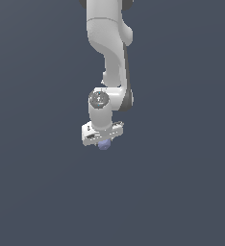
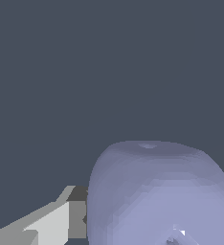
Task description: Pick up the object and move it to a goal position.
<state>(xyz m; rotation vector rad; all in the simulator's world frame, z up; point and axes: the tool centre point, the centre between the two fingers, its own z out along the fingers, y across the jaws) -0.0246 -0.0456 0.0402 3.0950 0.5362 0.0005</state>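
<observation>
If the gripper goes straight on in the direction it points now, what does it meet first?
The gripper points downward, and the lavender-blue object already sits at its fingertips; in the wrist view one finger lies against the object. Beyond that, only plain dark ground shows, so the way looks free, though depth is unclear.

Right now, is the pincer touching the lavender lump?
Touching. In the wrist view, one finger butts against the lump with no gap; the exterior view shows the lump directly under the pincer.
</observation>
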